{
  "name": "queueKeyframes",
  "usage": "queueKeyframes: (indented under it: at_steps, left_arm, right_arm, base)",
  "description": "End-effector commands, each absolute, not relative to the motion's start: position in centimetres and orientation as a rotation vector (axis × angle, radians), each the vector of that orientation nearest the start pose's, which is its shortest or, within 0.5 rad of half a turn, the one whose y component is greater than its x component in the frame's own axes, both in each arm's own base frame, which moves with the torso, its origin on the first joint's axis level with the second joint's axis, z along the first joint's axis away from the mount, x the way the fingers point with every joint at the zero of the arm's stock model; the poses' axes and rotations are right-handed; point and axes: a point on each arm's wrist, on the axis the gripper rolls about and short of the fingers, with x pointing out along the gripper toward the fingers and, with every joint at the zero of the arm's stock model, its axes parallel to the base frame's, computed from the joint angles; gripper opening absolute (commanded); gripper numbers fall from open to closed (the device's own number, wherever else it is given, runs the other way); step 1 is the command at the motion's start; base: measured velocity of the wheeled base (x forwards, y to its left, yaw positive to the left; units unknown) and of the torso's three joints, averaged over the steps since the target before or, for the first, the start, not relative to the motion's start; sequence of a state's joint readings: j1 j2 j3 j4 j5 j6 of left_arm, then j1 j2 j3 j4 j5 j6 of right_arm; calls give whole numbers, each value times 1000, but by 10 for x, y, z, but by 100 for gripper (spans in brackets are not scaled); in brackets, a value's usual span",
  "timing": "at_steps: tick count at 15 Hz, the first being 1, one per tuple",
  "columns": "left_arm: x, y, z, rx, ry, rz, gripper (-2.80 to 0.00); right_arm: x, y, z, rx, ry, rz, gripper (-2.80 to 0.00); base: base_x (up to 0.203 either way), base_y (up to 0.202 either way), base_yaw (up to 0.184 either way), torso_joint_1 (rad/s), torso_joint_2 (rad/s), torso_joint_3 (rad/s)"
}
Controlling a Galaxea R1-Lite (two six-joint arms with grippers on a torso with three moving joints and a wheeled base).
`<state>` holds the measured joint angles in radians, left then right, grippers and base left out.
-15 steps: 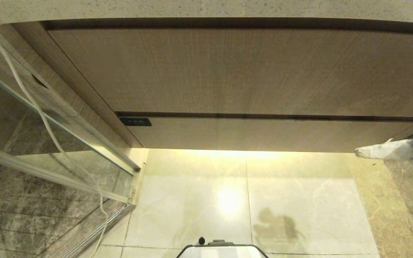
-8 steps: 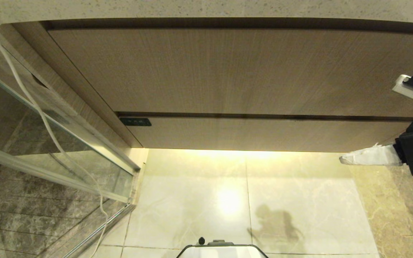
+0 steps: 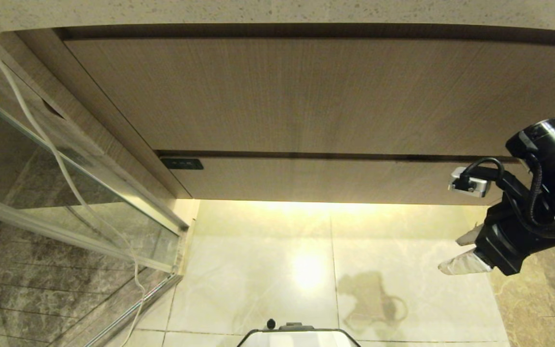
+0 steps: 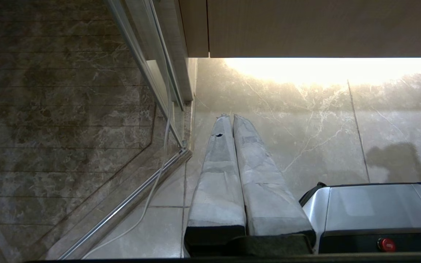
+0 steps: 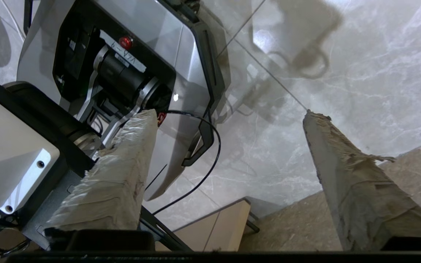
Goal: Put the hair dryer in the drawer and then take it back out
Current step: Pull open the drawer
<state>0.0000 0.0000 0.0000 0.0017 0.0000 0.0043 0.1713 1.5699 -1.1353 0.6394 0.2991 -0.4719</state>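
The drawer (image 3: pixel 354 180) shows as the narrow wood-grain front under the taller panel, pushed in flush with the vanity. The hair dryer is out of view. My right gripper (image 3: pixel 453 254) hangs at the right edge of the head view, below and in front of the drawer's right end, over the floor tiles. Its taped fingers stand wide apart in the right wrist view, and the right gripper (image 5: pixel 228 113) holds nothing. My left gripper (image 4: pixel 231 117) is parked low beside the robot's base, its fingers pressed together and empty.
A glass shower door (image 3: pixel 65 159) with a metal rail stands at the left, and a white cable (image 3: pixel 56 154) hangs down along it. The stone counter edge (image 3: pixel 277 9) runs above the taller panel (image 3: pixel 306 96). My base (image 3: pixel 299 337) sits on pale marble floor.
My right arm has swung in from the right edge, down and to the left, and its fingers have spread apart. The drawer and the rest of the scene stay as they were.
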Motion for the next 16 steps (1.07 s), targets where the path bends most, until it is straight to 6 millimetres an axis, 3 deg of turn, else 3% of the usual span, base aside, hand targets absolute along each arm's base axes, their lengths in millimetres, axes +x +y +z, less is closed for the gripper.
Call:
queueKeyframes:
  at_steps: [1,13,14,16]
  left_arm:
    - [-23,0,75,5,3,0,-280]
    - [-23,0,75,5,3,0,-280]
    - [-23,0,75,5,3,0,-280]
    - [-23,0,75,5,3,0,-280]
  right_arm:
    - [237,48,202,-348,977,675,0]
    - [238,48,199,-367,972,677,0]
    - [252,50,190,-465,908,702,0]
    - [305,60,169,-719,604,700,0]
  base:
    - [0,0,0,0,0,0]
    - [0,0,0,0,0,0]
    - [0,0,0,0,0,0]
    - [0,0,0,0,0,0]
